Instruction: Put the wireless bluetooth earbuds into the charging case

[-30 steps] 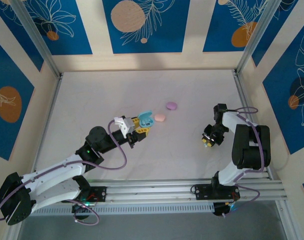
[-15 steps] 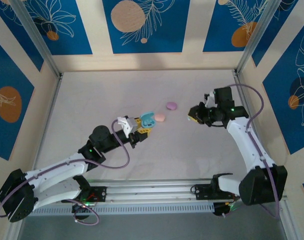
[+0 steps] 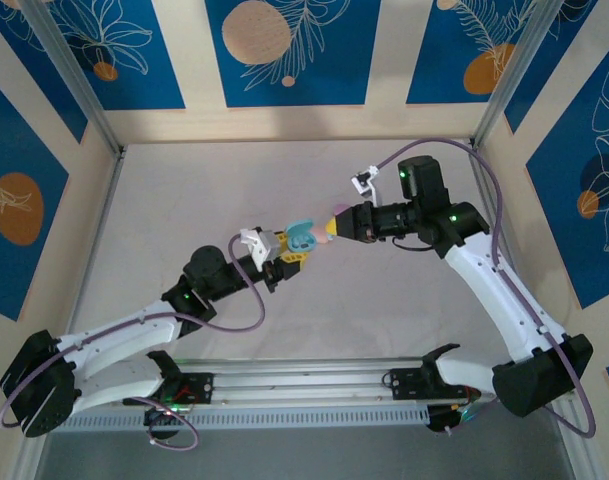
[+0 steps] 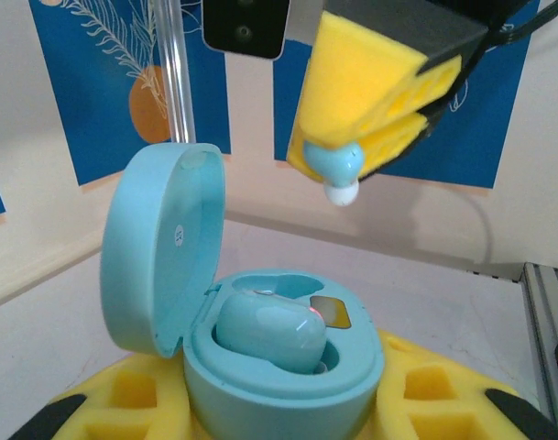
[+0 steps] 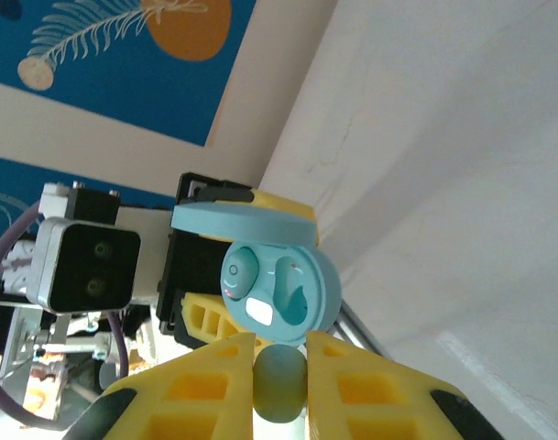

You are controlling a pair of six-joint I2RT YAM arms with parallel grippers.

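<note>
Left wrist view: right hand is pinching the light-blue earbud between its yellow pads, closed tight on it, white tip pointing down. — Kim

And the case? — Raj

The left hand is clamping the open blue case from both sides, lid standing up on the left. A second earbud is already sitting inside. — Kim

Gap? — Raj

Held earbud is hanging higher than the case but beyond its far side, slightly right of centre, clear of the rim. The free socket is lying behind the seated one, so I'm guessing the right hand is needing to come down and toward the left hand, white tip first. Both hands are holding up off the bench. — Kim
</note>
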